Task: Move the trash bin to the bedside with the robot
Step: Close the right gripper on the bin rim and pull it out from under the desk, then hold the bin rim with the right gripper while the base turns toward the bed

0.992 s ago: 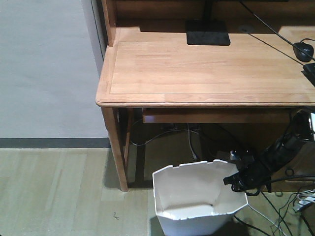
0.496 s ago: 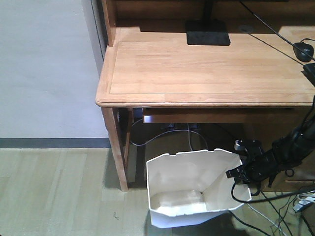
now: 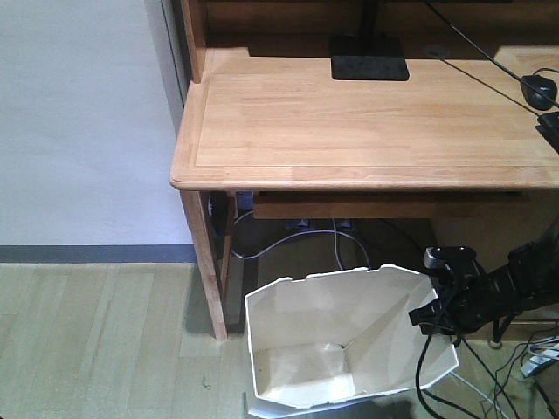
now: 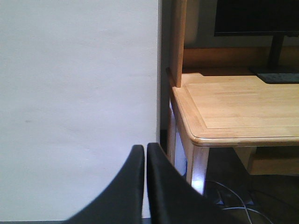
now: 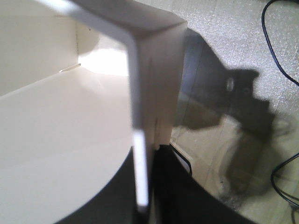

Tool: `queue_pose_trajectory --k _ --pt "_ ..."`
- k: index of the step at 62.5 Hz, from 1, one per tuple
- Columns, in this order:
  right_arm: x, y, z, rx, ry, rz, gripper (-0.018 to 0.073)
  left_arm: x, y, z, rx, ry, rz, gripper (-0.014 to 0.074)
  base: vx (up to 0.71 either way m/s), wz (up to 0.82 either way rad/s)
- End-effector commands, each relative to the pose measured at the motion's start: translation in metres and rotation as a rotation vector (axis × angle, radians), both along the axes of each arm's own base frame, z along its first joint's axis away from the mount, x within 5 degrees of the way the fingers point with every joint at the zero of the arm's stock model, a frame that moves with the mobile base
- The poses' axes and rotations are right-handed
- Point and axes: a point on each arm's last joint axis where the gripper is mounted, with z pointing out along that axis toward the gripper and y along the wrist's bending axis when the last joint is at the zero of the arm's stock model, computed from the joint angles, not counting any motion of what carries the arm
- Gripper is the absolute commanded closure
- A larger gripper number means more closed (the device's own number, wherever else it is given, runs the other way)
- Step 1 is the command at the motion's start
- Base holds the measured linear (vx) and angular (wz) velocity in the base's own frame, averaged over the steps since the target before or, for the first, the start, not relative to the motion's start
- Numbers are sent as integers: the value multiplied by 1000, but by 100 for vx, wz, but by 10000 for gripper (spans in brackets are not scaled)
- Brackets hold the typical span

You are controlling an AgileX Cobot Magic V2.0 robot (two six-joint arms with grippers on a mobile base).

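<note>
Right tool [image 3: 434, 312] on trash bin [image 3: 301, 319] rim

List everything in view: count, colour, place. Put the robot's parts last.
desk: one, light-brown wood, against the wall
monitor stand: one, black, at the back of the desk
mouse: one, black, at the desk's right edge
bin: one, white with a cream inside, tilted, below the desk's front edge
cables: several, white and black, under the desk and on the floor at right
wall: one, pale grey, left of the desk
skirting: one, dark, at the foot of the wall
floor: pale wood planks
left gripper: one, black, shut, empty, facing the wall
right gripper: one, black, shut on the bin's right rim
</note>
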Motion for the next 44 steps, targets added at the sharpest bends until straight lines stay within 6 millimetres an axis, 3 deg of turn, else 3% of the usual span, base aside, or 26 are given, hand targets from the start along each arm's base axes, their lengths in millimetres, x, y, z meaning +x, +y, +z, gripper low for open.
queue_pose_trajectory --k 1,44 --pt "10 13 28 162 -81 10 566 0 0 2 -16 -74 -1 603 0 0" --pt "9 17 30 210 -80 16 566 0 0 2 -16 -74 -1 603 0 0"
